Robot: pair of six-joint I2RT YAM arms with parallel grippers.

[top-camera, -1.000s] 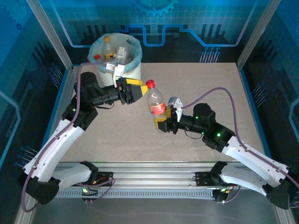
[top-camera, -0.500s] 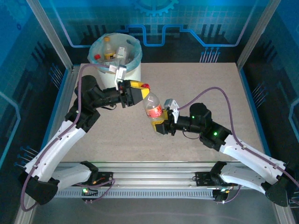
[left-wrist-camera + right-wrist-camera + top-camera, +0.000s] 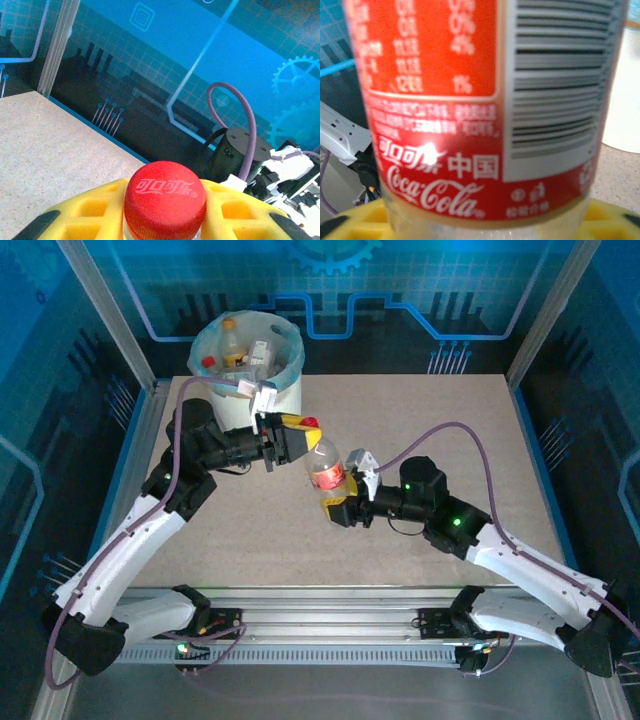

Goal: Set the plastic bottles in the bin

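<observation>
Before the bin [image 3: 285, 395], the left gripper [image 3: 303, 436] is clamped on the red cap [image 3: 165, 205] of the bottle [image 3: 327, 468]; the right gripper [image 3: 340, 502] flanks its base, grip unclear

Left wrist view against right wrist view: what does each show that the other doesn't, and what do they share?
Left wrist: the red cap and the other arm's black joint. Right wrist: the red label and barcode. Shared: the one bottle, yellow fingers at the bottom edge, and the tabletop.
</observation>
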